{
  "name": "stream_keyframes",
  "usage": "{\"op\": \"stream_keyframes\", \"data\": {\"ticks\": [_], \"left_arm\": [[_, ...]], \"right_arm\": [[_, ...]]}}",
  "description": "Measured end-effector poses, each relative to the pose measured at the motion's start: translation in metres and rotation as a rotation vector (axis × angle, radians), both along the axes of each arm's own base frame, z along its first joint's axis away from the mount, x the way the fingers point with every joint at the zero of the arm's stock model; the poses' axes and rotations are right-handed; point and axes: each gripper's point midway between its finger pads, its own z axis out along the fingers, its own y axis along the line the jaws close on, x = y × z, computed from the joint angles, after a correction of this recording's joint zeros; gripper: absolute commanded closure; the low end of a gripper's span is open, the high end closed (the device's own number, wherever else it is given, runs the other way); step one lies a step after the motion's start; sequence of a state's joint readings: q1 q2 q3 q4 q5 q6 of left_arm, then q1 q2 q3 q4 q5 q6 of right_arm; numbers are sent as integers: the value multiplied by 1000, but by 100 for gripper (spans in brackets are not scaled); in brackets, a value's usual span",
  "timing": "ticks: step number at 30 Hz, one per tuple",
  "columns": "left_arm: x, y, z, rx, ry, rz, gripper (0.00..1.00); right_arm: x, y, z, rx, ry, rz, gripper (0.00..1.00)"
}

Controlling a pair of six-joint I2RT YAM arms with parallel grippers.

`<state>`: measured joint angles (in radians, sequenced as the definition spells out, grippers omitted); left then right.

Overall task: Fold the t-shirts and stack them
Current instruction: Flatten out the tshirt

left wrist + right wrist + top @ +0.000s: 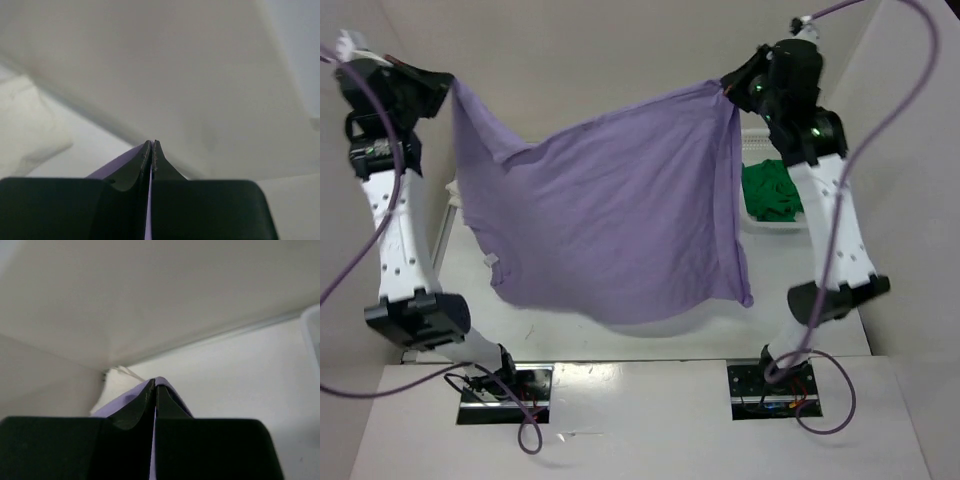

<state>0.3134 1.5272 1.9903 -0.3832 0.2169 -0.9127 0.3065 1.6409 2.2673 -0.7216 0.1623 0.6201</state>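
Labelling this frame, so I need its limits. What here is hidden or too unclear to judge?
Top view: the hanging purple t-shirt hides most of the table behind it.
Top view: the green t-shirt in the basket is partly behind the right arm.
Wrist views: left gripper and right gripper show only a purple sliver; their bodies block the rest.
Left wrist view: a pale blurred shape at left is unidentifiable.

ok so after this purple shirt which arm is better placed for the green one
Probably right: the green t-shirt lies in the basket beside the right arm, while the left gripper is across the purple t-shirt.
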Motion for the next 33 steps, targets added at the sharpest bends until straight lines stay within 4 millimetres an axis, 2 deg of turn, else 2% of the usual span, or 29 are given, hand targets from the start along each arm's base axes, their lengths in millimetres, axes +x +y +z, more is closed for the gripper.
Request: {"op": "stream_keyframes", "data": {"ticks": [3,4,6,8,10,13,16,19,22,24,26,28,30,33], "left_arm": [[58,2,-85,-39,190,-24,100],[70,1,-103,-47,232,-33,100],[92,1,-132,-64,301,-46,100],[107,3,-137,-70,312,-51,100],[114,5,-119,-64,270,-54,100],[106,3,-66,-53,146,-62,100],[85,6,-6,-34,-1,-56,100],[59,10,39,-10,-111,-39,100],[35,7,69,6,-181,-29,100],[22,4,74,14,-201,-25,100],[8,0,66,16,-184,-23,100],[-1,-3,51,25,-155,-21,100],[-11,-5,24,38,-101,-16,100],[-31,-17,-45,44,35,-20,100]], "right_arm": [[66,3,-78,-21,175,19,100],[84,6,-95,-23,207,29,100],[112,13,-114,-17,236,49,100],[130,18,-111,9,209,70,100],[131,19,-98,54,181,88,100],[121,3,-59,120,102,88,100],[108,-30,-11,170,-7,57,100],[88,-57,29,196,-101,40,100],[67,-66,53,193,-161,54,100],[57,-61,52,177,-158,83,100],[53,-56,33,150,-116,108,100],[49,-54,-7,129,-28,116,100],[44,-54,-67,107,93,113,100],[21,-56,-175,88,322,105,100]]}}
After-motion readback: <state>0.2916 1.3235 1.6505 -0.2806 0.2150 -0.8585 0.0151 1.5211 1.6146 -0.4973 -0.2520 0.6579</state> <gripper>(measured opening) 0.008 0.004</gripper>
